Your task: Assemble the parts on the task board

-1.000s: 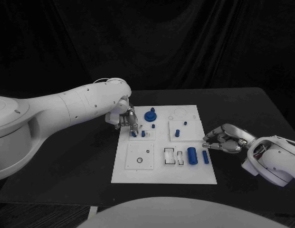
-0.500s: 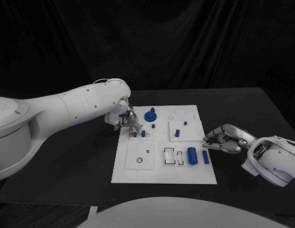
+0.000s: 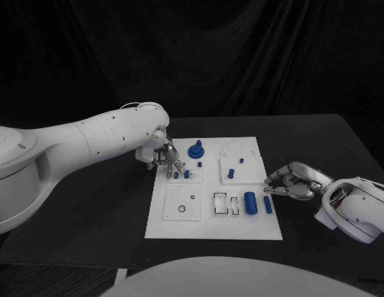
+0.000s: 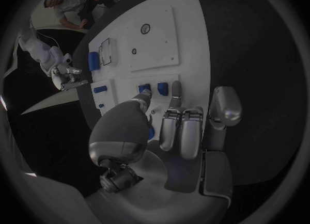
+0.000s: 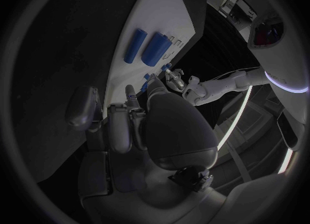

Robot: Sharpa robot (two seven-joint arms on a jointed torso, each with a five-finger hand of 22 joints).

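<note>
- Left thumb and finger spread apart over the last second: left hand still poised over the far-left square of the white board, fingertips just beside two small blue pegs; insertion apparently still under way.
- Cannot tell whether anything is pinched there.
- Right hand resting by the board's right edge, fingers curled on nothing.
- Seen from the right wrist: two loose blue cylinders side by side.
</note>
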